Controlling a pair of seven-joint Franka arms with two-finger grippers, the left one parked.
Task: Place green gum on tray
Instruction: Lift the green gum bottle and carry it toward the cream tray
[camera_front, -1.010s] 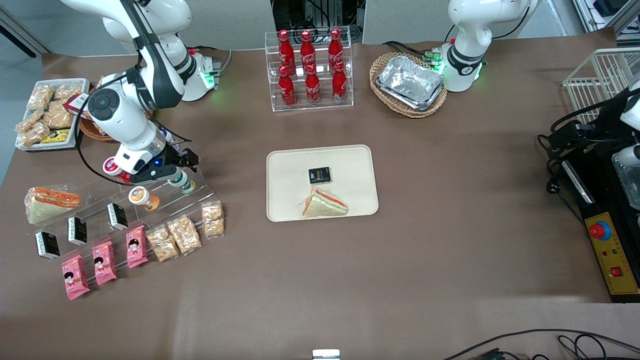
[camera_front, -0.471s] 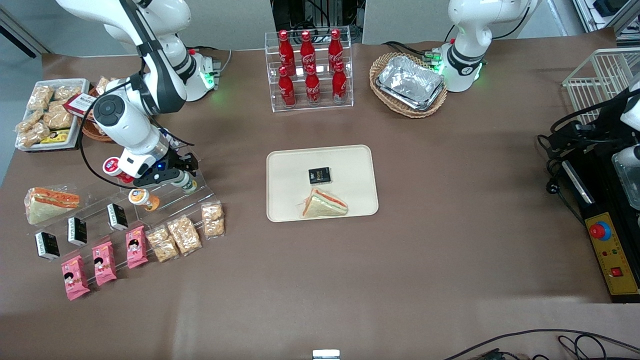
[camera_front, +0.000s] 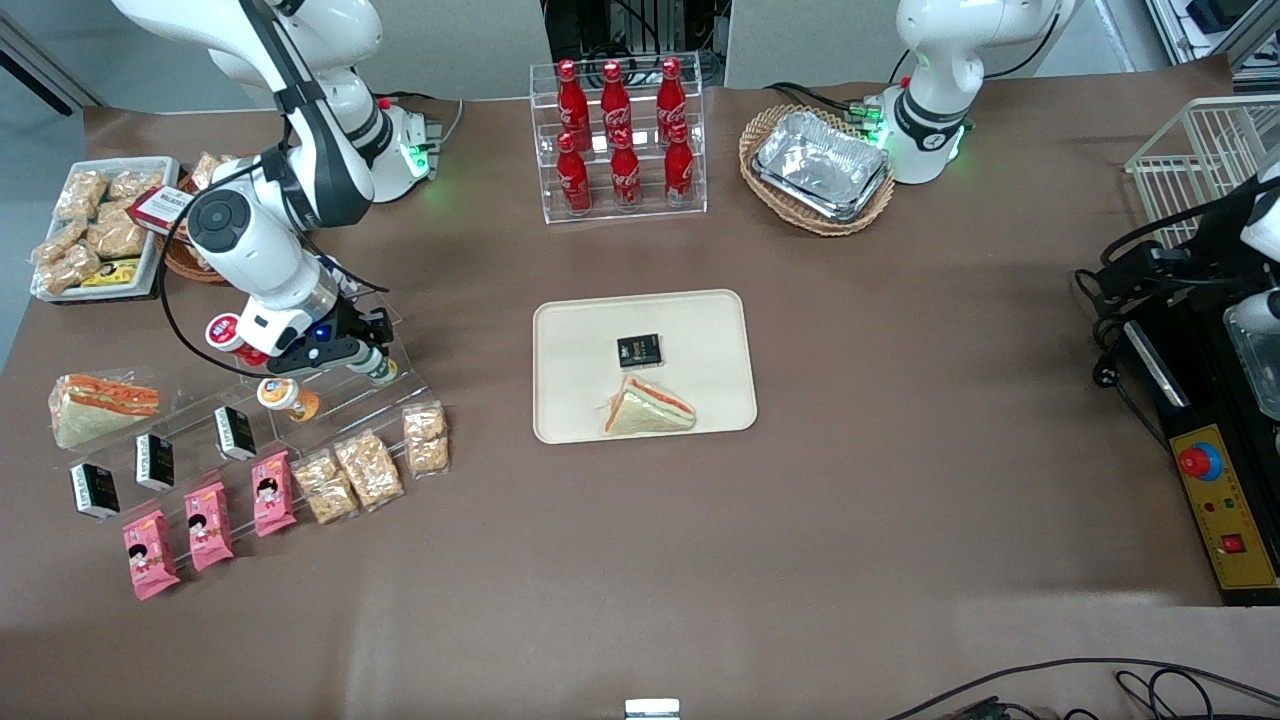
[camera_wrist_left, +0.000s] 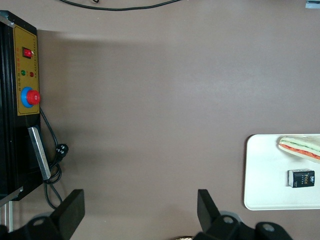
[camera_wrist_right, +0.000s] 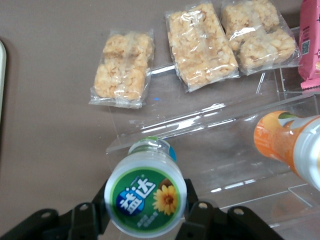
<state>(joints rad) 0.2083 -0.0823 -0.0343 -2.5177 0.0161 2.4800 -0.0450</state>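
Tray is sitting mid-table, carrying a sandwich and a black box. Well off it toward the working arm's end, the gripper is clamping the green gum between its fingers over the clear stand, apart from the tray.

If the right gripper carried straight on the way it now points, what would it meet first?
Probably the green gum itself: the gripper sits at the acrylic stand with its fingers closed on the canister, gripping it.
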